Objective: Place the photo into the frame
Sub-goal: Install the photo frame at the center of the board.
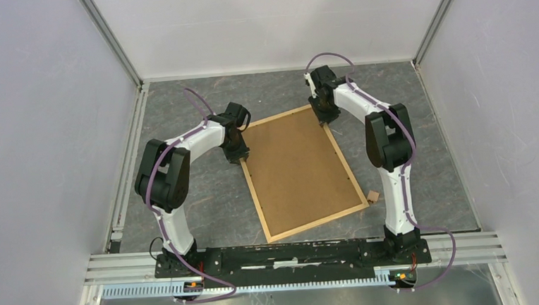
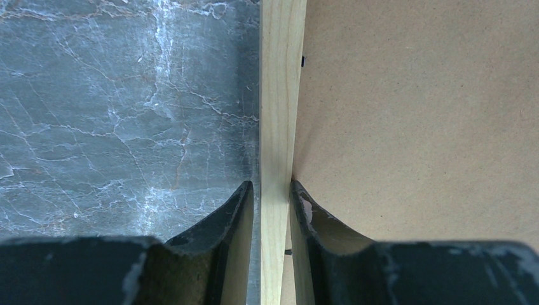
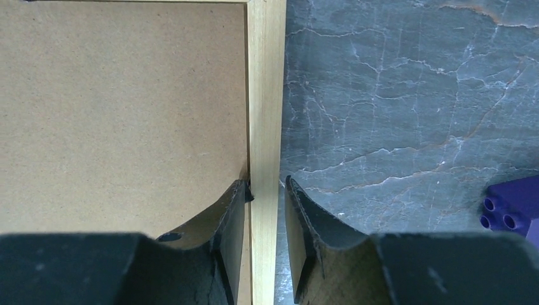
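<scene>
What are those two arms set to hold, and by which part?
The light wooden rectangular picture frame, lying brown back up: left jaws stand part open around its left side strip, right jaws around its right side strip.

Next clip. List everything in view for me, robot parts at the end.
frame: one, light wood rim, brown back panel facing up, lying askew mid-table.
small block: one, pale wood, on the table by the frame's near right corner.
studded block: one, purple, on the table right of the frame, seen in the right wrist view only.
table: one, grey marbled.
photo: none visible.
left hand: one, black, part open around the frame's left rim.
right hand: one, black, part open around the right rim.
</scene>
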You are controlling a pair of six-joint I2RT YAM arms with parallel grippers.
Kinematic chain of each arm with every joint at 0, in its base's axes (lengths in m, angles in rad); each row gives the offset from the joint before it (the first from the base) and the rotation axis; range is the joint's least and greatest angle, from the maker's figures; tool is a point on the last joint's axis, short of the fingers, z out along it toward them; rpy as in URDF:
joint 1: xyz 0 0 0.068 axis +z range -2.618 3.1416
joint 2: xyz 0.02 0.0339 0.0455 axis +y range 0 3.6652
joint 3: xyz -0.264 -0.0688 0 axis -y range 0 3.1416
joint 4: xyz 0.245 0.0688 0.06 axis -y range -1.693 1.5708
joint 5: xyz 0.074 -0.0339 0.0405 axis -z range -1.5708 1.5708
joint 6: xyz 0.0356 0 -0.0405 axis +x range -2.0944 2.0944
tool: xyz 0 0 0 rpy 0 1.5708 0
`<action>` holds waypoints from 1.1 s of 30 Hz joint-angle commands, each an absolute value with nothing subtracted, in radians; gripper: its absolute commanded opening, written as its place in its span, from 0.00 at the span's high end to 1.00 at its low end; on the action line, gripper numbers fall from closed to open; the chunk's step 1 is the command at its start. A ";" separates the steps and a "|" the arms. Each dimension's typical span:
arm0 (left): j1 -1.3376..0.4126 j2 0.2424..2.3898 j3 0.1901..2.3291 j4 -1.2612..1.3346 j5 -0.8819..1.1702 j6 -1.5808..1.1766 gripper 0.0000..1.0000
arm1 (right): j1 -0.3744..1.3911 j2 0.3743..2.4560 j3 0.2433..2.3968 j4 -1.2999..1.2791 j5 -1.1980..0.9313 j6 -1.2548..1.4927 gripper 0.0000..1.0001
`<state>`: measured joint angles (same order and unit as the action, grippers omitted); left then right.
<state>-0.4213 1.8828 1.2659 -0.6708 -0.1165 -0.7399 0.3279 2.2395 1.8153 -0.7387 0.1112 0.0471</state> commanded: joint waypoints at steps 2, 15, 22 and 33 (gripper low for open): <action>-0.419 1.915 1.255 -0.699 -0.151 -0.732 0.66 | 0.296 2.174 1.802 -0.703 0.118 0.051 0.66; -0.423 1.917 1.257 -0.698 -0.155 -0.732 0.67 | 0.304 2.224 1.794 -0.711 0.146 0.040 0.66; -0.423 1.917 1.256 -0.699 -0.157 -0.730 0.67 | 0.314 2.260 1.774 -0.710 0.262 0.026 0.67; -0.423 1.918 1.253 -0.700 -0.159 -0.726 0.67 | 0.329 2.326 1.697 -0.678 0.281 0.008 0.64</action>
